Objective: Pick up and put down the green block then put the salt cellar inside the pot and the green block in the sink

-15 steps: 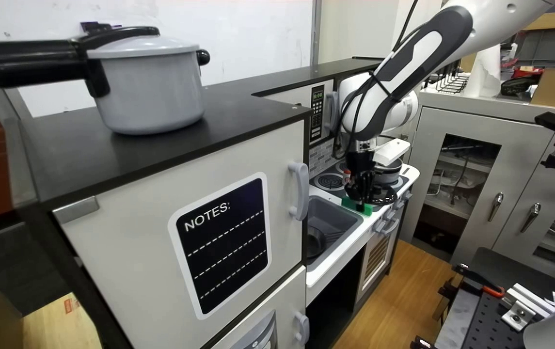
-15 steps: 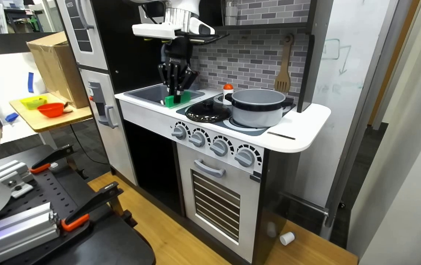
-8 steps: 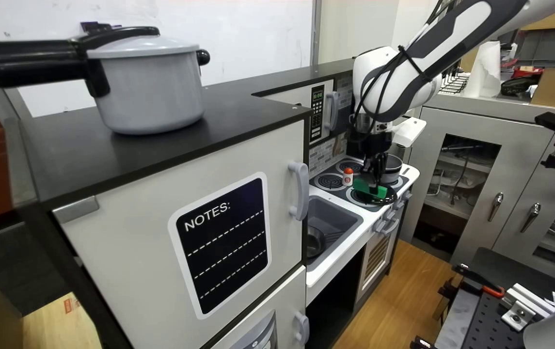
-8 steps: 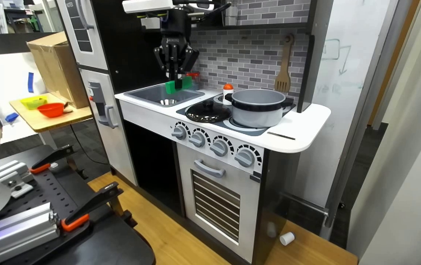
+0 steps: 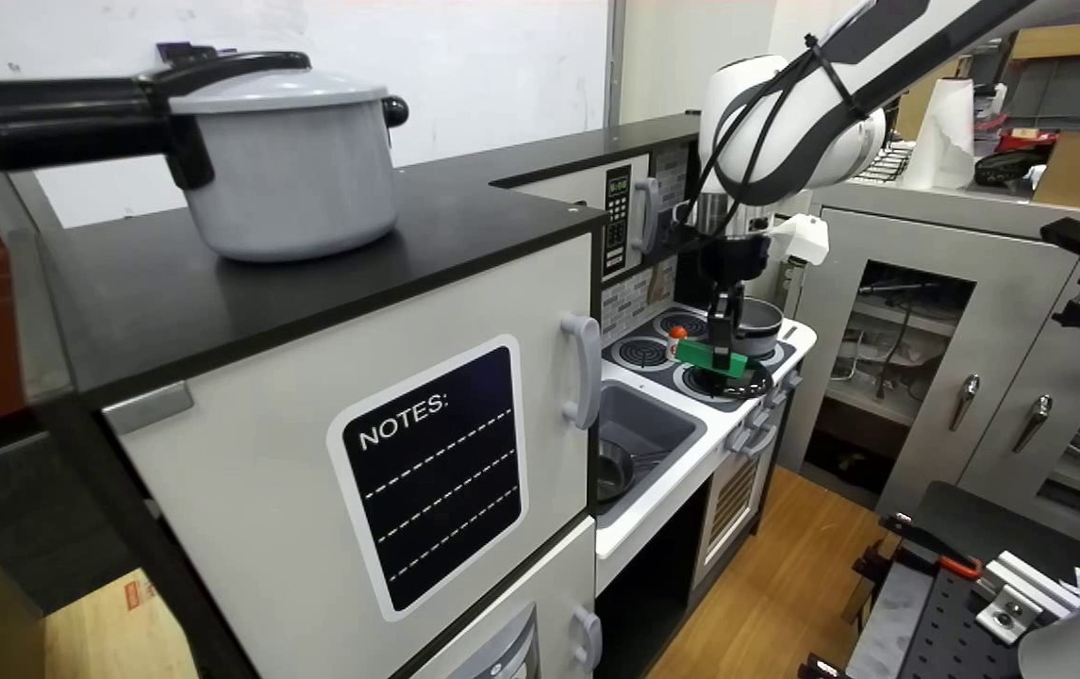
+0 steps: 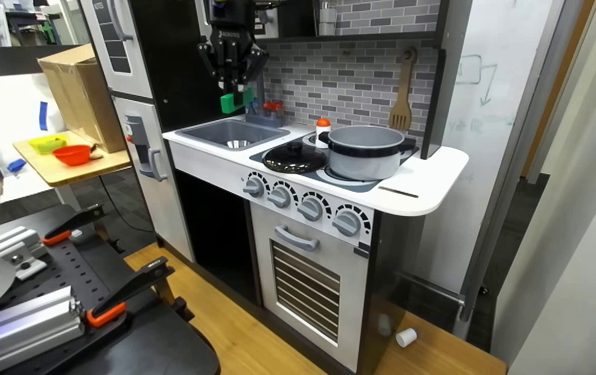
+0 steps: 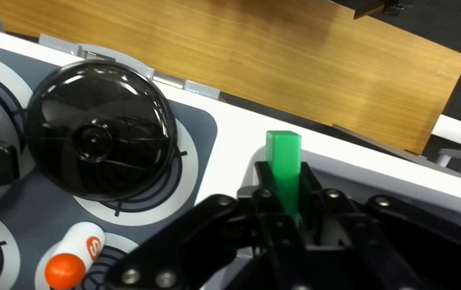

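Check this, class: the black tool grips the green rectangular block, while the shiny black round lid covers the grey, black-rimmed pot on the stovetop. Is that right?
The shiny black lid does not cover the grey pot: an exterior view shows it beside that pot, on the stovetop. The black tool does grip the green block.

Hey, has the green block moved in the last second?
Yes. Judged against the sink in an exterior view, the green block has gone up and toward that picture's left.
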You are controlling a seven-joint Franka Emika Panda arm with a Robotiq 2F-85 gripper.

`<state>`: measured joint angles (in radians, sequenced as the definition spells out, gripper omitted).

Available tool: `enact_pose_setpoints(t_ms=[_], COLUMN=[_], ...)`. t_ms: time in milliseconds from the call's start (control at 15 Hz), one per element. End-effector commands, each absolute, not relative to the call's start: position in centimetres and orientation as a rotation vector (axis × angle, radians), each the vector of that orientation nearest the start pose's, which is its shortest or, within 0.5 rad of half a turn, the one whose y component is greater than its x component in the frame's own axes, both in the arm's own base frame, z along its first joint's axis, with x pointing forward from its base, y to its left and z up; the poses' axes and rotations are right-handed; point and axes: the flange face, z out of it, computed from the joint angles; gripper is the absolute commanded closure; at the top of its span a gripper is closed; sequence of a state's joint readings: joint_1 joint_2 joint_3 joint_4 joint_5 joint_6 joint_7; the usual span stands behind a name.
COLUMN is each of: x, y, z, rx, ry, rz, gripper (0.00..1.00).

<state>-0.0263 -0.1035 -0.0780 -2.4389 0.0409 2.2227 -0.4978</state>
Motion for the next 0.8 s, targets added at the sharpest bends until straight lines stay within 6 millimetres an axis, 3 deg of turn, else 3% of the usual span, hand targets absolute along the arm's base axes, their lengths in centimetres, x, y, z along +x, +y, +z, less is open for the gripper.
enact_pose_setpoints(t_ms=[0,200,467,733], x=[45.4,45.0,45.3,45.7], y=[-4.5,-5.4,-7.3,-7.3], z=[33.7,33.2,32.8,33.3], rx=[-2.924,-2.876,-2.978,-3.002], ry=[-0.776,-0.932,-1.017,-1.067], rz=[0.171,0.25,0.351,0.361], gripper=[0.96,0.96,0.96,0.96])
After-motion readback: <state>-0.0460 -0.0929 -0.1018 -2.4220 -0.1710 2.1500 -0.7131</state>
